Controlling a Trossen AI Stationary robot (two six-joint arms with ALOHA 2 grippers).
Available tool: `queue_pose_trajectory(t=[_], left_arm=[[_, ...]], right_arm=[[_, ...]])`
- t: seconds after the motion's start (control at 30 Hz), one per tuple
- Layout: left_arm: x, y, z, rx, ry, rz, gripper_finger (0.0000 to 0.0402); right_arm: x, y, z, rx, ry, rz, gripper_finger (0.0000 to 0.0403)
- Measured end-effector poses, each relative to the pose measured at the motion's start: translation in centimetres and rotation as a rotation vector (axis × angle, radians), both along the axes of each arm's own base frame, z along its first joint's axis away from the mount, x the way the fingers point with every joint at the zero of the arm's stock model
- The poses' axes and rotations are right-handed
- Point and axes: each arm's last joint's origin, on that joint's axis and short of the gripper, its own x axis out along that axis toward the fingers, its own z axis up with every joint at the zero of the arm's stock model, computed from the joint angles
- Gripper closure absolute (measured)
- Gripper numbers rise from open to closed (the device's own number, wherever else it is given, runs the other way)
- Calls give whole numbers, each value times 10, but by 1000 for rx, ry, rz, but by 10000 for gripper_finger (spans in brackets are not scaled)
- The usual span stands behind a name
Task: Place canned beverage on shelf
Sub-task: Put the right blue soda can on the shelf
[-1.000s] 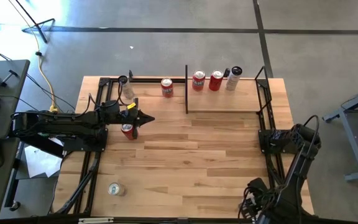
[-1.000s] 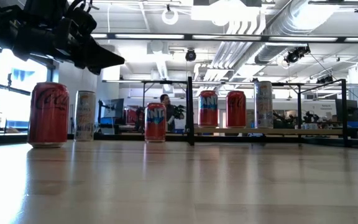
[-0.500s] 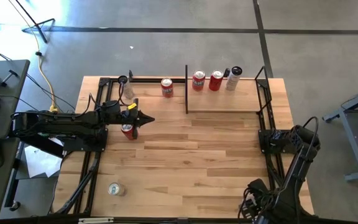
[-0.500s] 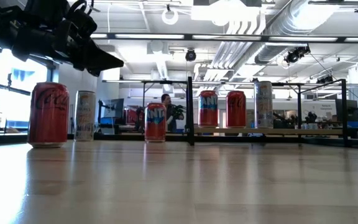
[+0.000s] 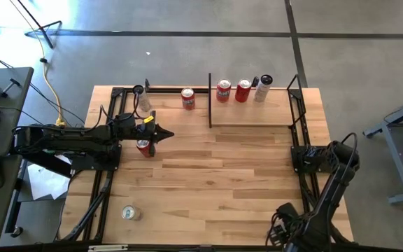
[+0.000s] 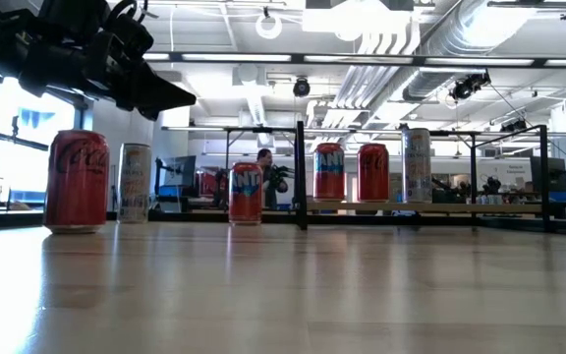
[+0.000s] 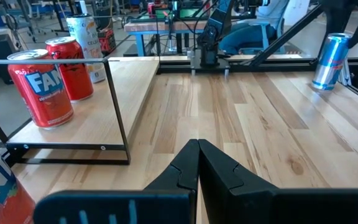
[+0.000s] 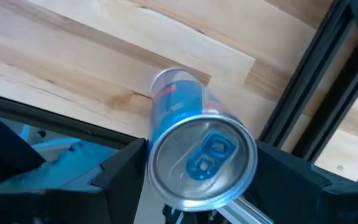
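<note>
Both arms are matte black with chunky jointed segments; the left arm (image 5: pixel 68 138) carries a small yellow tag near its pointed black fingers (image 7: pixel 219 171).

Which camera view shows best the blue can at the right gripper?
The right wrist view: the blue can fills it, lid toward the camera, between the open right gripper's fingers. The left wrist view shows it small and far off. The high and low views do not show it clearly.

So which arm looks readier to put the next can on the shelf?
The right: its gripper already straddles a blue can. The left gripper is shut, empty, beside a red can.
</note>
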Motion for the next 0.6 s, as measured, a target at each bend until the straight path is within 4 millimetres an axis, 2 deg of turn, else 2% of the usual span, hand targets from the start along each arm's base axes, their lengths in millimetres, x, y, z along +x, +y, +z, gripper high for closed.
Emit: queue_pose_trajectory(t=[0.17,0.33,0.43,0.6], left_arm=[[0,0,0,1,-2,0,401],[0,0,0,1,-4,0,401],[0,0,1,1,-9,1,401],[0,0,1,-18,-11,4,401]], right_arm=[[2,-1,-9,14,1,14,146],[11,-7,-8,36,7,115,176],[22,-17,-1,-1,-1,178,176],[41,-51,28,-41,-41,302,176]])
